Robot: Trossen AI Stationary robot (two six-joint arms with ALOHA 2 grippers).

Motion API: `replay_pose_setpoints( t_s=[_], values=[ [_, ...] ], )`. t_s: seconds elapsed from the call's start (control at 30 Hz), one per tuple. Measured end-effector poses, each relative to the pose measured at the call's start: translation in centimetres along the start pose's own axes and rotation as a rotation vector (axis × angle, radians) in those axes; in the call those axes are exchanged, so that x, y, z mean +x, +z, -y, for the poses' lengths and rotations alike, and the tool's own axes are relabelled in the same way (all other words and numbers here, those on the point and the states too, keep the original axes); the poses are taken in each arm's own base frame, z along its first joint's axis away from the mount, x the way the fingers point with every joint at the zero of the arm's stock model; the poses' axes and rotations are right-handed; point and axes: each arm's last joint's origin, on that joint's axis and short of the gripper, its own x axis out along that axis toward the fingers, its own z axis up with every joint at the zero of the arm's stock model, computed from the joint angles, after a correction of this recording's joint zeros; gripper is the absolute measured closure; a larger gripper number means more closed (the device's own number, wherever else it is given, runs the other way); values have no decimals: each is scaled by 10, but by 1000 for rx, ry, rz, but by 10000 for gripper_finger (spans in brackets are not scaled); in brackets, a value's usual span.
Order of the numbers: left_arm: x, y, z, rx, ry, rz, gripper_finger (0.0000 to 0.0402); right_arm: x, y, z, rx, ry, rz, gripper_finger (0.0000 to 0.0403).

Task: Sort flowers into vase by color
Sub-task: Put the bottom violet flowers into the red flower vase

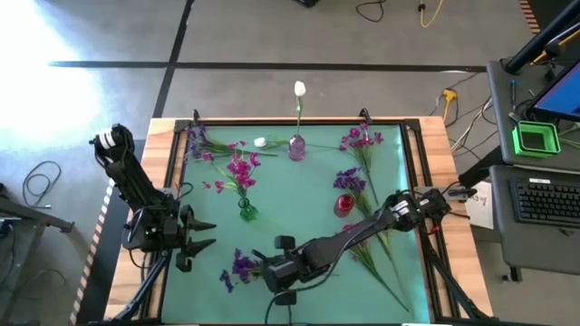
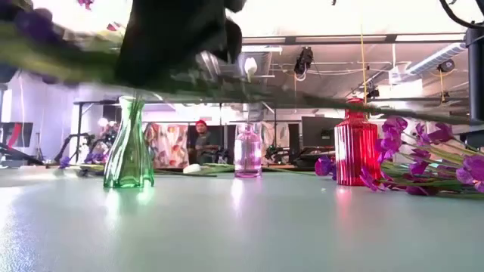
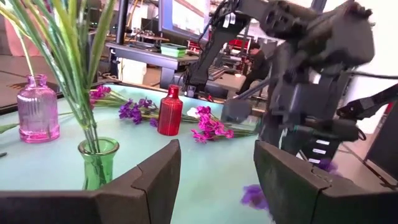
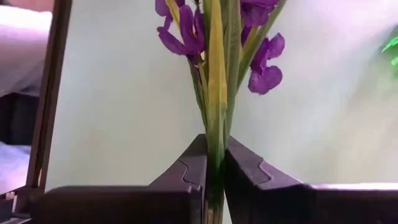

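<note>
Right hand (image 4: 213, 171): pinched tight on the purple flower (image 4: 214, 81) stem, low over the near edge of the surface (image 1: 299, 204).
Stem axis: runs straight out from the fingers, blooms at the far end.
Red vase (image 1: 343, 205): beyond the hand, farther back and right.
Nearer arm: right.
Left hand (image 1: 201, 240): open, empty, waiting at the left side.

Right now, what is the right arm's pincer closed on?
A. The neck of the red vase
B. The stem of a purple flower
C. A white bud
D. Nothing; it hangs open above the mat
B: in the right wrist view the right pincer is shut on the green stem of a purple flower, whose purple blooms show just beyond the fingers.
</note>
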Motion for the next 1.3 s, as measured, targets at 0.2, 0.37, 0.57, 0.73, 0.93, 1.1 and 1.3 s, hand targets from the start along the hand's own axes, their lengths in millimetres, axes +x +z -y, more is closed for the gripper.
replay_pose_setpoints(
  t_s=[0.2,0.37,0.57,0.73,0.93,1.1,1.3],
  values=[
    [0,0,0,0,-1,0,209,-49,21,4,-108,-54,165,374],
    [0,0,0,0,-1,0,209,-79,39,6,-217,-85,333,374],
    [0,0,0,0,-1,0,209,-101,54,6,-319,-108,541,374],
    [0,0,0,-8,-1,0,209,-100,53,9,-357,-148,646,375],
    [0,0,0,-11,-1,0,209,-112,43,21,-348,-186,848,375],
    [0,-1,0,-7,-1,-1,209,-118,22,38,-288,-223,1020,375],
    [0,-2,0,3,-1,-2,209,-125,-6,63,-158,-248,1228,375]
  ],
)
